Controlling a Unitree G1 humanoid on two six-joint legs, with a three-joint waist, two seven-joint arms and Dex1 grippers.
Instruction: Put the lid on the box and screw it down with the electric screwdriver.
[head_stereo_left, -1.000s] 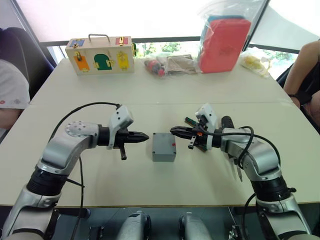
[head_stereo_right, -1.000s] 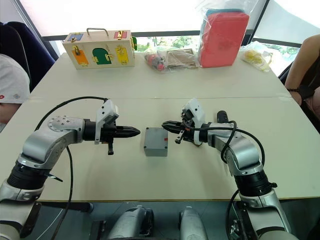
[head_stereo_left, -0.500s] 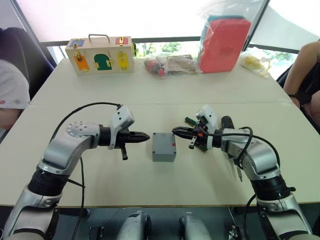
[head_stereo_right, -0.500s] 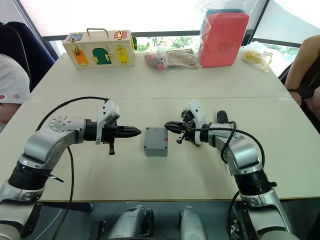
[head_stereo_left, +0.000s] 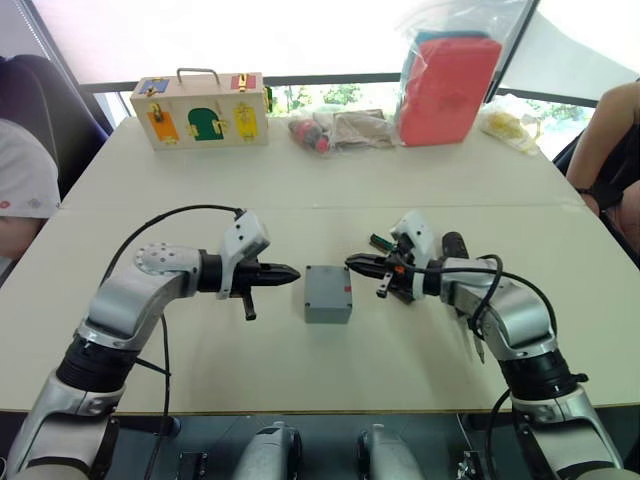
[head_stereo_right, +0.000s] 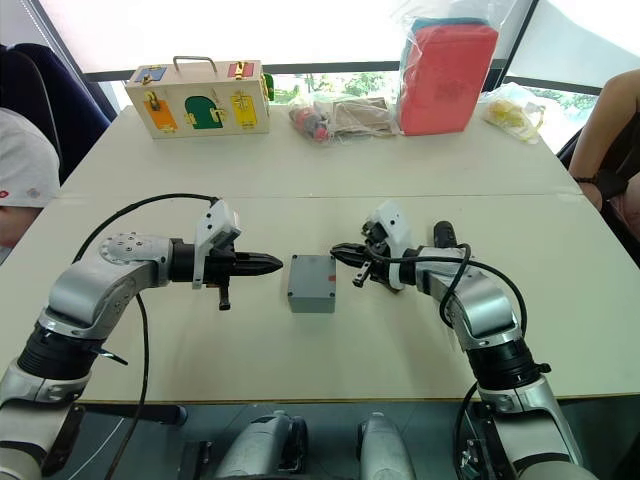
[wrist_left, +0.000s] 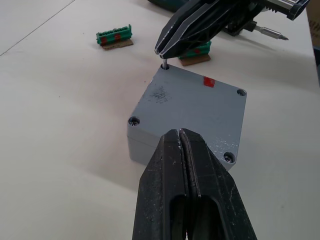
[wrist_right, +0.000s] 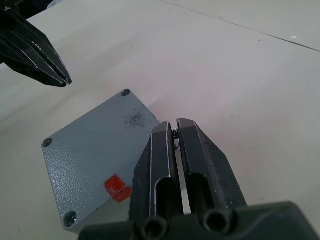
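The grey box (head_stereo_left: 328, 305) stands mid-table with the lid (wrist_left: 192, 107) lying flat on it, a red mark near one corner. My right gripper (wrist_left: 162, 50) is shut on a small screw (wrist_left: 164, 65) that stands at the lid's far corner hole. The same gripper (wrist_right: 174, 127) appears in the right wrist view, over that corner. My left gripper (head_stereo_left: 293, 272) is shut and empty, pointing at the box from a short way to its left. The electric screwdriver (wrist_left: 270, 33) lies on the table behind my right gripper, its metal bit showing.
Two green pieces lie to the right of the box. At the table's far edge stand a wooden latch box (head_stereo_left: 200, 110), a bag of small items (head_stereo_left: 335, 128) and a red case in plastic (head_stereo_left: 447, 88). People sit at both sides.
My right gripper has shifted a little to the right and down, settling with the screw at the lid's corner. The left gripper and the box have stayed put.
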